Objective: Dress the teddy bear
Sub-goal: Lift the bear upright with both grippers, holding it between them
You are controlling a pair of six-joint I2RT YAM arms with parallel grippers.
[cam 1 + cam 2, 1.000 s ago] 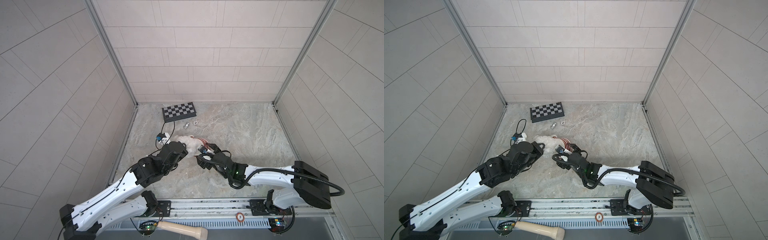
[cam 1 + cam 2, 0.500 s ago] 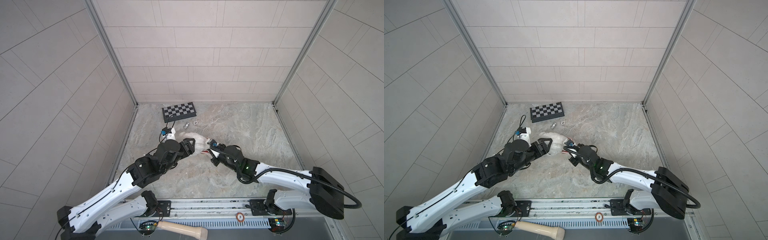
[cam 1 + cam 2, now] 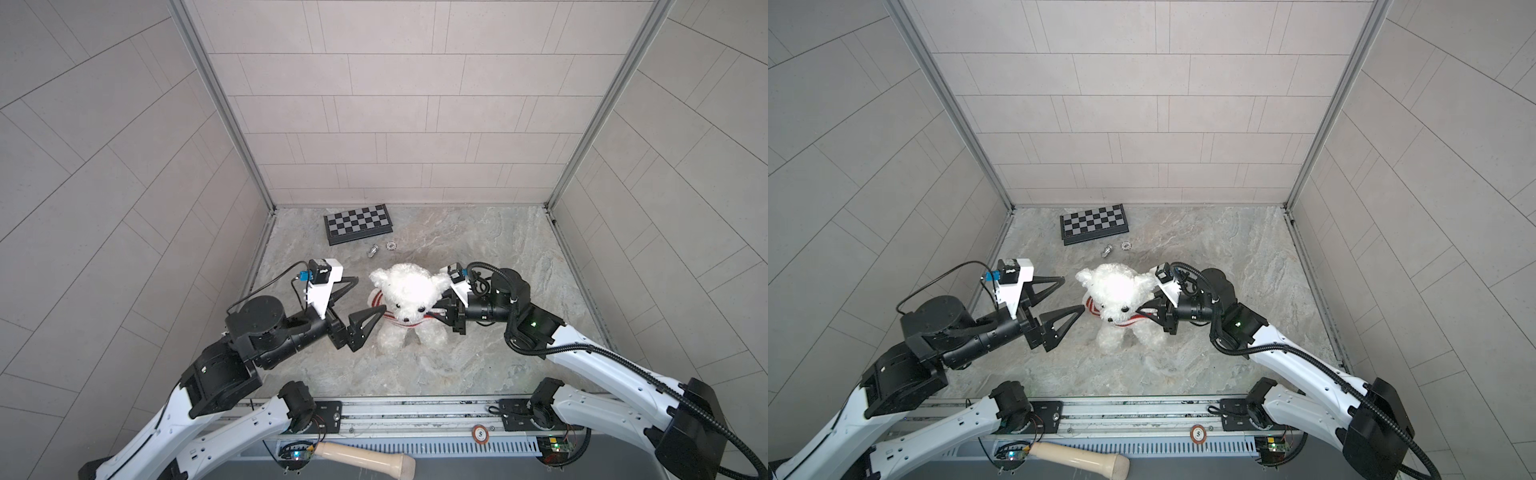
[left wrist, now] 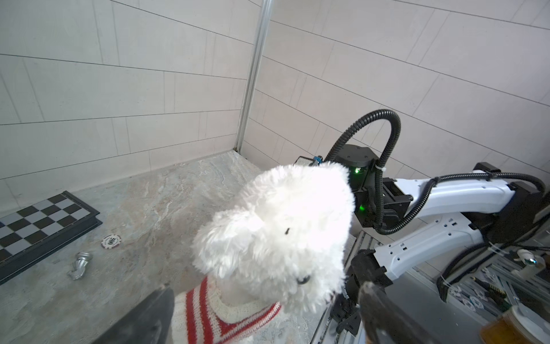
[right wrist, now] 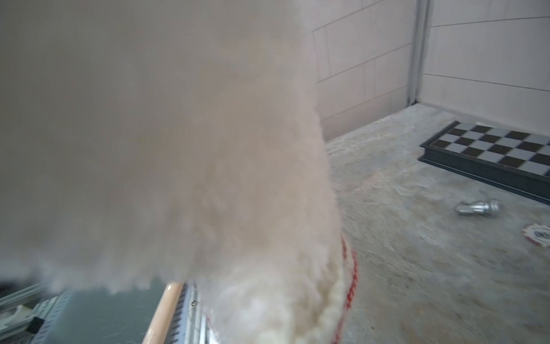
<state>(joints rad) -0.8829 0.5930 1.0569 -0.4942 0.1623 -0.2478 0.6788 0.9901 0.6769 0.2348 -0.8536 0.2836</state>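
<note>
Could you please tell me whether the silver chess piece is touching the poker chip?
Apart. The left wrist view shows bare tabletop between the silver chess piece and the poker chip.

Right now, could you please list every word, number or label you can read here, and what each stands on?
"500": on the poker chip, in the left wrist view.
"5": on the round disc on the front rail, in both top views.
Nothing else is legible; the chip's rim marks are too small.
</note>
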